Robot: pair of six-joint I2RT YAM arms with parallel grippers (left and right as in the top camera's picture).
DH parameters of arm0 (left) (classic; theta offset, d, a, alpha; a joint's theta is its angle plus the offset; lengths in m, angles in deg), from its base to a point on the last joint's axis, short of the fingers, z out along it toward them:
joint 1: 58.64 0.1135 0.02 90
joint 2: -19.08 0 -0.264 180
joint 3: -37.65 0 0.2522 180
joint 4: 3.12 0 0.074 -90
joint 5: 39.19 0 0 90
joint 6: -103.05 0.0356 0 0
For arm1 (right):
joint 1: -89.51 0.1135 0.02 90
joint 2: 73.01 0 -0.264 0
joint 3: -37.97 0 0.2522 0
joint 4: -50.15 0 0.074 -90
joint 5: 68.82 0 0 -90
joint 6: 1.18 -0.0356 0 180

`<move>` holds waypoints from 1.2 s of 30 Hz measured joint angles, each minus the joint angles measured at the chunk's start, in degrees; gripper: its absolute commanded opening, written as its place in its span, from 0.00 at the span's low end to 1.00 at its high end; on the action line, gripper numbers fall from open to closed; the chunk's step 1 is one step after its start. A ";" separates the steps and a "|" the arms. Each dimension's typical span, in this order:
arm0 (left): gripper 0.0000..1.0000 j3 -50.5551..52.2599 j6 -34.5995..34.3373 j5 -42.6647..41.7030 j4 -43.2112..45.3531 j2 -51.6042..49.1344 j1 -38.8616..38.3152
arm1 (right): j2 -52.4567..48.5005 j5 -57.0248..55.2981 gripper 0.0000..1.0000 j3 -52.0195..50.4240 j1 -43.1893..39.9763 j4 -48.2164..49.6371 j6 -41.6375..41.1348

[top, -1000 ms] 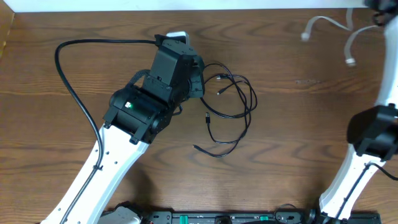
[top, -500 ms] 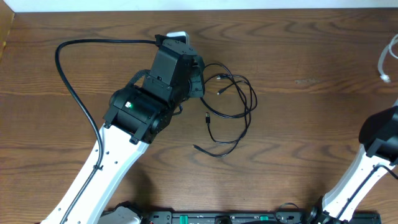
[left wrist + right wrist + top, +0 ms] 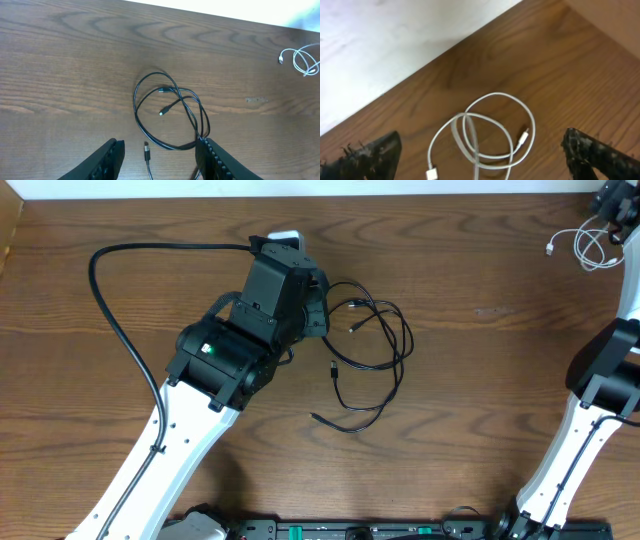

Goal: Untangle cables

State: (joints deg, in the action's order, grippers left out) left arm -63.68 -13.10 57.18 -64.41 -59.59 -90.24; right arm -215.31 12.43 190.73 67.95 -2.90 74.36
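Where wooden table (image 3: 500, 380) ends — white | black cables (image 3: 186, 102) centre | white cable (image 3: 471, 142) corner

Black cables sprawl mid-table in overlapping loops, just right of left arm (image 3: 235, 345); one strand runs close by finger of half-open left gripper (image 3: 160, 152). Bare wood of table (image 3: 490, 410) to cables' right: broad approach lane. Thick arm wire (image 3: 115, 320) arcs over left side, bars passage there. White cable (image 3: 592, 245) coiled in far right corner near table edge, right arm (image 3: 600, 380) beside

Two black cables (image 3: 135, 102), one white cable (image 3: 471, 142), two robot arms (image 3: 240, 340) (image 3: 600, 380), one table (image 3: 480, 440).
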 measured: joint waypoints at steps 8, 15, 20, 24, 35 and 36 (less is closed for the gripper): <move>0.50 0.00 0.00 0.00 -0.02 -0.02 0.00 | 6.67 8.81 0.99 0.00 0.02 -11.26 -0.02; 0.50 0.00 0.70 -1.20 0.07 -2.67 0.00 | 15.56 33.31 0.88 0.61 0.74 -20.83 1.36; 0.50 0.00 4.33 -4.15 0.59 -7.82 0.00 | 15.74 41.35 0.88 0.83 4.92 -29.79 3.06; 0.50 0.00 8.90 -6.82 2.67 -12.70 0.02 | 15.15 41.03 0.89 0.74 9.64 -33.38 4.74; 0.54 0.11 19.67 -15.17 24.02 -26.69 6.25 | 15.15 35.50 0.90 0.72 14.73 -38.62 7.74; 0.54 0.11 20.35 -15.52 25.14 -28.09 6.95 | 15.15 35.15 0.90 0.72 14.73 -39.10 7.85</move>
State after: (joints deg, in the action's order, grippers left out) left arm -63.57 7.24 41.67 -39.28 -87.68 -83.29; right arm -200.16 47.58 191.45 82.68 -42.00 82.21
